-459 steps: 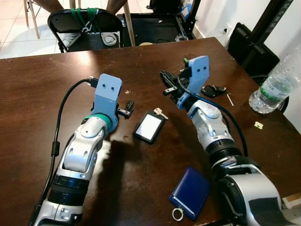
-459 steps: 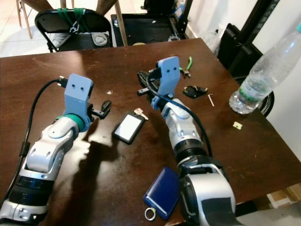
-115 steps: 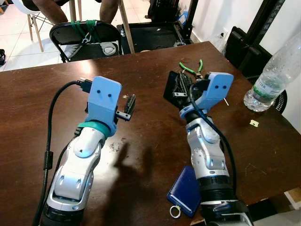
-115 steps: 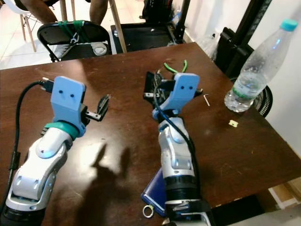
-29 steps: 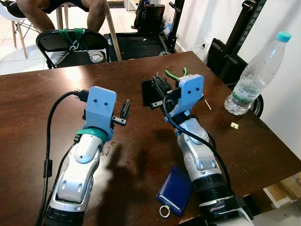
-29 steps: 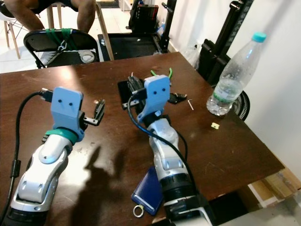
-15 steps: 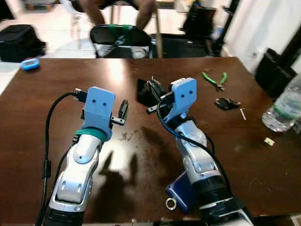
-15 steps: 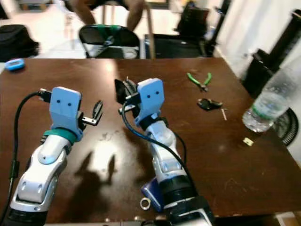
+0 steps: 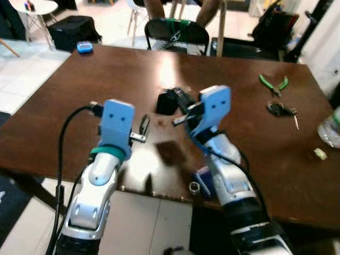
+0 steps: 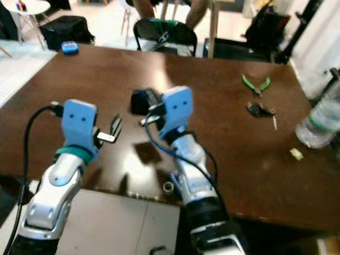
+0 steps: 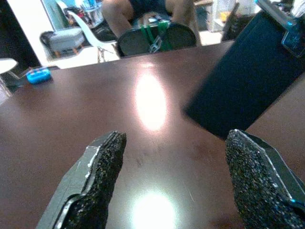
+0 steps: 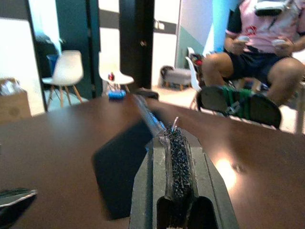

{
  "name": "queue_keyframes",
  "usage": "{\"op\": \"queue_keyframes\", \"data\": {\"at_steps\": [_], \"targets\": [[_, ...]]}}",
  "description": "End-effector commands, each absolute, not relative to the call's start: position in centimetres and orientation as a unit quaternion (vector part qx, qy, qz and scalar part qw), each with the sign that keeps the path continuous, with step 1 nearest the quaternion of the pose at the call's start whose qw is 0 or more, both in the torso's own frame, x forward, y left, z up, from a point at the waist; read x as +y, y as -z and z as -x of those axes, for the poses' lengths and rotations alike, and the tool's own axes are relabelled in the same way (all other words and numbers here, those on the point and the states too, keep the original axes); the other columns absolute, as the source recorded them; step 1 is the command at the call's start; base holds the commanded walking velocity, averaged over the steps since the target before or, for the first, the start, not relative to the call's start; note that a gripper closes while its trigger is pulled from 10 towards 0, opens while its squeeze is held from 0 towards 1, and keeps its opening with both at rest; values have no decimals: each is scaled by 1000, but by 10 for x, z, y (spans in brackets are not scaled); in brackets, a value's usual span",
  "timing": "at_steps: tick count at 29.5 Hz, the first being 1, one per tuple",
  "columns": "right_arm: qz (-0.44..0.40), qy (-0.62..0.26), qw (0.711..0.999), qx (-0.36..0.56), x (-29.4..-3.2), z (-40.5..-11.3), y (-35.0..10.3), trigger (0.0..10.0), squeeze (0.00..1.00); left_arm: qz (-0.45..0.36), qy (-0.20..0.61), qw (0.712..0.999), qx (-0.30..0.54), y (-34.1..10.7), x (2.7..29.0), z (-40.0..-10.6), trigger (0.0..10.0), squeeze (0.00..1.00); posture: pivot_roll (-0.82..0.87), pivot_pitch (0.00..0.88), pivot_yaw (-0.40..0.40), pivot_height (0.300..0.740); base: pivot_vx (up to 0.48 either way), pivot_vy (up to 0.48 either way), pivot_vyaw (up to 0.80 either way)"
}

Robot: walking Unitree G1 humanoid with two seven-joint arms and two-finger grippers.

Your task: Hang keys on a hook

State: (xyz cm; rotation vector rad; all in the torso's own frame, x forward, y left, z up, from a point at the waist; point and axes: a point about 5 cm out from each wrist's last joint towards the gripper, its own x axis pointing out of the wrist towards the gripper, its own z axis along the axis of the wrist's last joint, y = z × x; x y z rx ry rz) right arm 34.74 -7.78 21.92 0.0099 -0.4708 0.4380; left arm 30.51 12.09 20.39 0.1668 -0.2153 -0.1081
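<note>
My right gripper (image 9: 179, 104) is raised over the brown table (image 9: 106, 90) and is shut on a black key tag (image 9: 166, 102) with a key at its top. In the right wrist view the fingers (image 12: 172, 143) are pressed together on the tag's clear edge, and the black tag (image 12: 121, 167) hangs to one side. My left gripper (image 9: 143, 127) is held up beside it, open with nothing between its fingers. In the left wrist view the left gripper (image 11: 176, 136) looks along the tabletop, with the black tag (image 11: 248, 71) just ahead.
A blue wallet (image 9: 204, 180) with a metal ring lies at the table's near edge, below my right arm. Green pliers (image 9: 273, 83), a dark key bunch (image 9: 280, 109) and a water bottle (image 9: 332, 127) are on the right. A person sits behind a folding chair (image 9: 175, 31). Tiled floor (image 9: 154, 223) is below.
The whole view has pulled back and turned left, so the table's near edge and the floor now show. Both arms have moved and risen a little, and the right gripper has picked up the tag.
</note>
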Motion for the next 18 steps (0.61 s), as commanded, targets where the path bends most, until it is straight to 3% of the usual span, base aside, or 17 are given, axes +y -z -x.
{"op": "queue_keyframes", "data": {"at_steps": [1, 18], "targets": [[-13, -225, 946, -235, -72, -345, -219, 10000, 0, -86, 49, 990, -99, -200, 124, -304, 10000, 0, -121, 65, 33, 740, -345, 0, 0], [-3, -237, 942, -239, -67, -343, -220, 10000, 0, -89, 46, 990, -98, -200, 125, -304, 10000, 0, -117, 67, 35, 740, -327, 0, 0]]}}
